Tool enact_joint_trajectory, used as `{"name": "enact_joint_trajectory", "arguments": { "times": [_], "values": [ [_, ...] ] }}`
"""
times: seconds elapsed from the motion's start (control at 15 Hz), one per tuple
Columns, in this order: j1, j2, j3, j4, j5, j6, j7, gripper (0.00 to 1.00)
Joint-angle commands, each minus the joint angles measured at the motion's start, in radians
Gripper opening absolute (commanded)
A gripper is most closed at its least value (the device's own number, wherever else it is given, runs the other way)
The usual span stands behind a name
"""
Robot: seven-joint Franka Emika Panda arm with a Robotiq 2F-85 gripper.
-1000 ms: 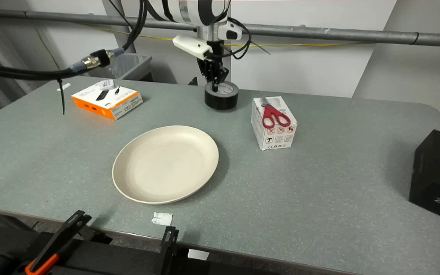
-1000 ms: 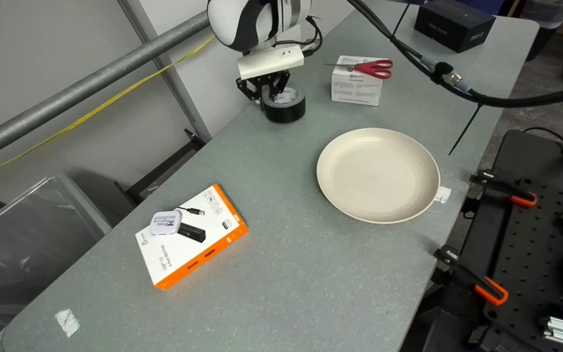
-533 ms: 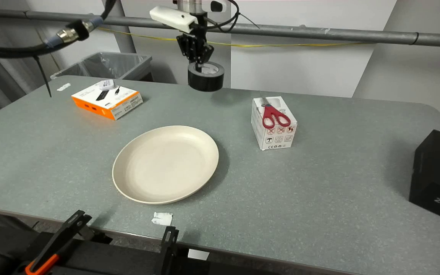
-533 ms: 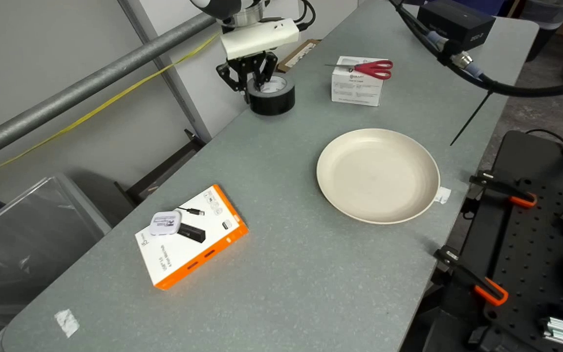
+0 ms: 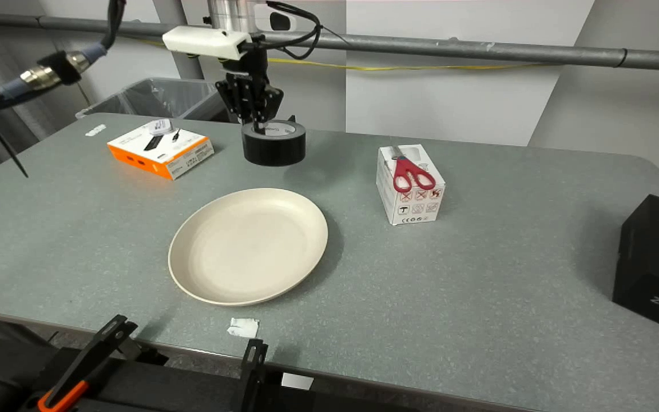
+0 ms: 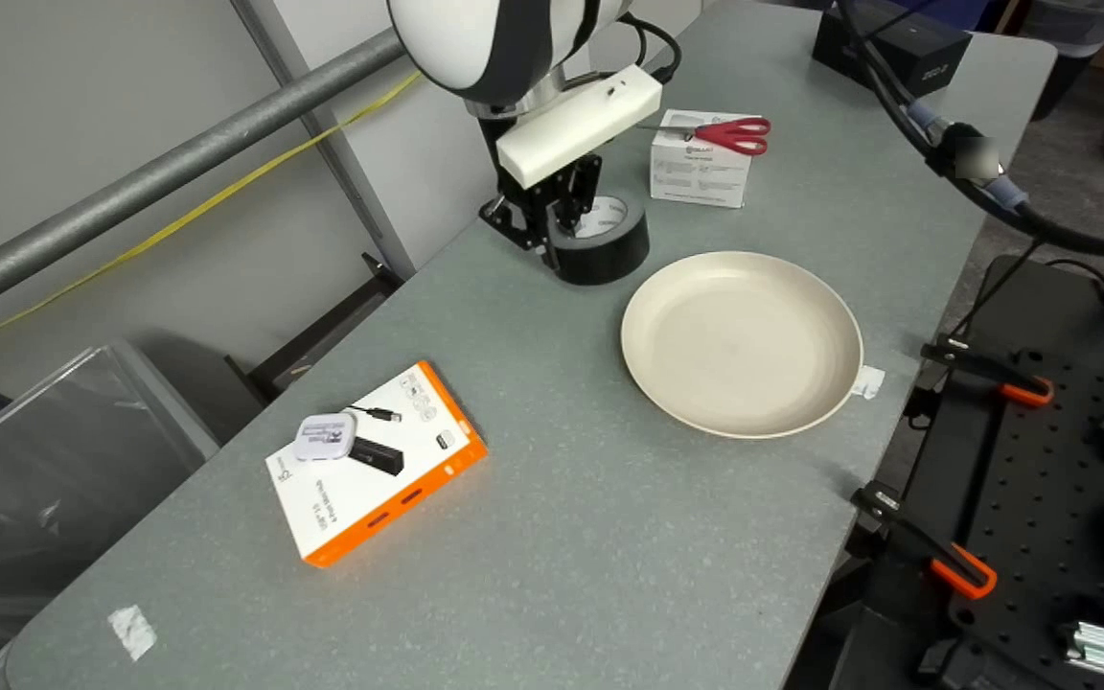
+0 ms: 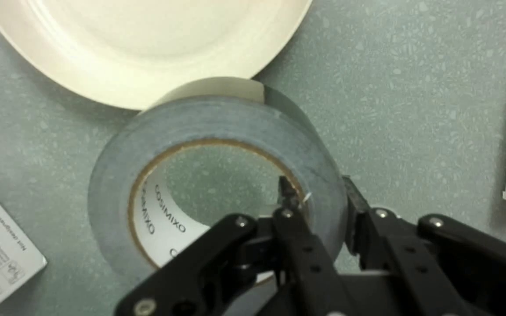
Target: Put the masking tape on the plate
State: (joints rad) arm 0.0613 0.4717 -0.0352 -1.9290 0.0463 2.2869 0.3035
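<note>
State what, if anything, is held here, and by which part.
The masking tape, by its ring wall: the fingers pinch it, one inside the hollow, one outside.

The plate (image 5: 248, 246) looks smooth, matt — the rail (image 5: 535, 53), dull metal.

This is probably a robotics lab, judging by the robot arm (image 6: 471, 48), perforated black board (image 6: 1041, 460), orange-handled clamps (image 6: 924, 540) and ZED-lettered box (image 5: 655, 269).

From the pincer (image 7: 319, 195) and its tape (image 5: 274, 150), passage lies across a strip of table (image 5: 232, 175) to the plate (image 5: 247, 246), open from above; the USB box (image 5: 161, 150) stands on one side, the white box (image 5: 415, 203) with scissors (image 5: 405, 165) on the other, and a cable (image 5: 62, 67) hangs to one side
</note>
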Motion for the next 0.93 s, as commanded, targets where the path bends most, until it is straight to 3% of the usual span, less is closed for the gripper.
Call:
{"name": "enact_joint_trajectory", "arguments": {
  "times": [0.0, 0.33, 0.4, 0.87],
  "values": [
    [0.0, 0.002, -0.001, 0.0, 0.001, -0.001, -0.001, 0.26],
    [0.0, 0.013, -0.002, 0.006, 0.001, 0.0, -0.001, 0.26],
    [0.0, 0.013, -0.002, 0.007, 0.001, 0.0, -0.001, 0.06],
    [0.042, -0.238, -0.003, -0.31, -0.084, 0.051, 0.001, 0.06]
  ]
}}
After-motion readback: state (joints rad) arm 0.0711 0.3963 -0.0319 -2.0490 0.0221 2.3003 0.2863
